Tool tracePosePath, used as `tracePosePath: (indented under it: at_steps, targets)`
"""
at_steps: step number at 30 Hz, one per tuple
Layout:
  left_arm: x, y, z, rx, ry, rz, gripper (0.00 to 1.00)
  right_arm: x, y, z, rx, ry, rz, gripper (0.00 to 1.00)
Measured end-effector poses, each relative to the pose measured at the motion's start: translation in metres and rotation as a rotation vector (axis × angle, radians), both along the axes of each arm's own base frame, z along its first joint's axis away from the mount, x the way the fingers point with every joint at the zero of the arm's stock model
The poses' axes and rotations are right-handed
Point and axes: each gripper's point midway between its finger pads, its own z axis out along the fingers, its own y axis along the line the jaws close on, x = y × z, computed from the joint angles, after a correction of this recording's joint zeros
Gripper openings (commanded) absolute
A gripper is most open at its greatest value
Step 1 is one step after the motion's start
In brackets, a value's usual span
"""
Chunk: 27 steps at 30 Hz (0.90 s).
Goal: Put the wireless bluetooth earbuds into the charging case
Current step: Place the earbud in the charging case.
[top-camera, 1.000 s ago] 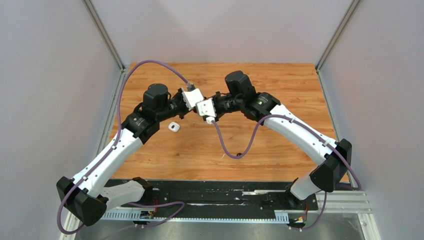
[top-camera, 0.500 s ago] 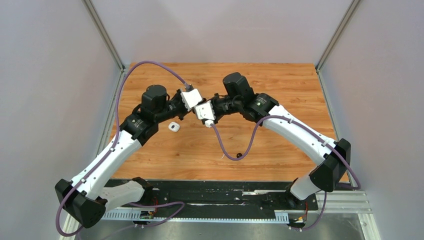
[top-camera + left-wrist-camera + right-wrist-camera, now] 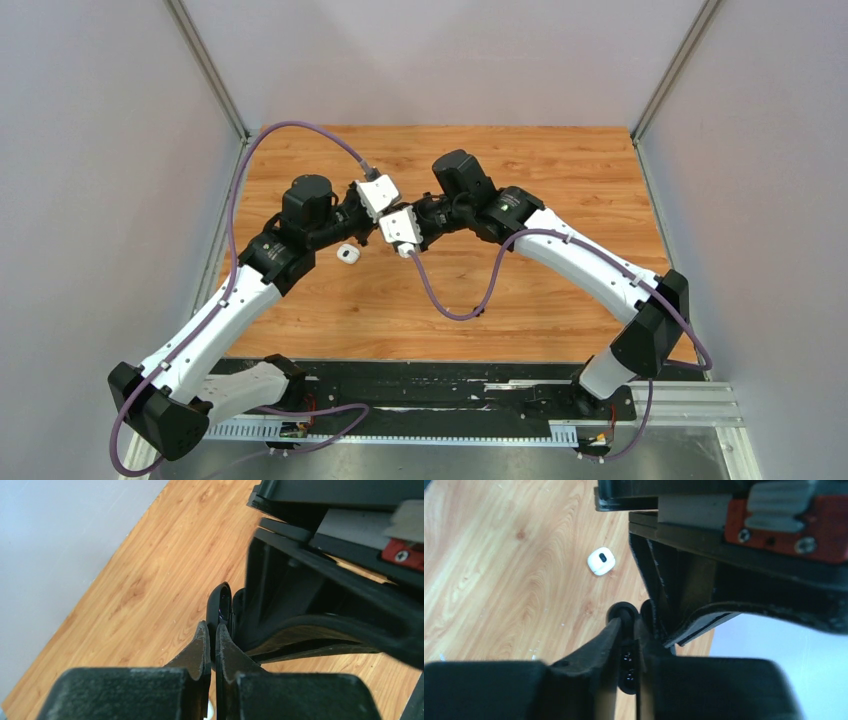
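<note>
Both grippers meet above the middle of the table with only the left one shut on one black rounded charging case. In the left wrist view my left gripper [image 3: 210, 627] pinches a thin black edge of the case [image 3: 220, 601], with the right gripper's fingers right beside it. In the right wrist view my right gripper [image 3: 628, 622] is opening, its fingers slightly apart at the glossy black case [image 3: 629, 666]. A small white case [image 3: 601, 561] lies on the wood, and shows in the top view [image 3: 347, 254] near the left arm. I cannot make out any earbuds with certainty.
The wooden table [image 3: 560, 160] is boxed in by grey walls at the left, right and back. A tiny dark thing [image 3: 477, 312] lies by the right arm's purple cable loop, too small to identify. A black rail [image 3: 430, 385] runs along the near edge.
Both grippers, still together at the black case, have shifted a little to the left. The white case has not moved.
</note>
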Motion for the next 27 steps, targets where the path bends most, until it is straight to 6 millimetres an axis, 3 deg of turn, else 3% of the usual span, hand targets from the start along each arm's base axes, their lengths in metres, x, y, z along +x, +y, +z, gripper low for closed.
tracePosePath:
  at_steps: [4,16,27]
  targets:
    - [0.000,0.001,-0.002,-0.012,0.019,0.013,0.00,0.006,0.002,0.001,-0.002,-0.001,-0.022,0.34]
    - [0.006,0.002,0.004,-0.037,-0.005,0.037,0.00,0.005,-0.003,0.000,-0.019,0.040,-0.068,0.41]
    - [0.008,-0.006,0.019,-0.072,-0.058,0.010,0.00,0.002,-0.021,0.018,0.051,0.105,-0.147,0.53]
